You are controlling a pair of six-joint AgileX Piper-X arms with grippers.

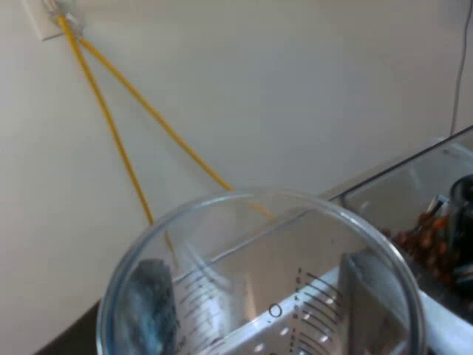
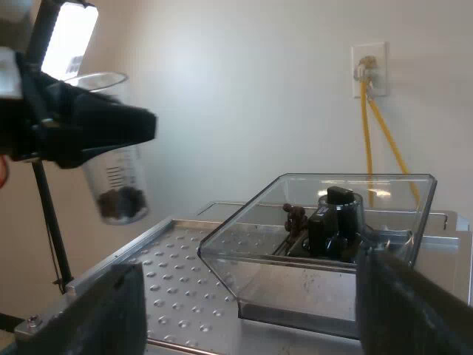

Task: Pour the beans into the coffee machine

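My left gripper point(image 1: 255, 307) pinched the measuring glass point(image 1: 310, 244), 2 fingers pressed on its wall. The glass stood near upright, long axis vertical, beans point(image 2: 122, 201) at its bottom. It was higher than the bean hopper point(image 2: 318, 244) and well apart from the hopper's open mouth, out past the dimpled top plate point(image 2: 177, 281). My right gripper point(image 2: 259, 314) hung spread and empty before the hopper.

Plain room: wall socket point(image 2: 370, 70), espresso machine point(image 2: 177, 285)

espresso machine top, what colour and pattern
The machine top is silver metal with rows of round dimples, best in the right wrist view, beside the bean hopper.
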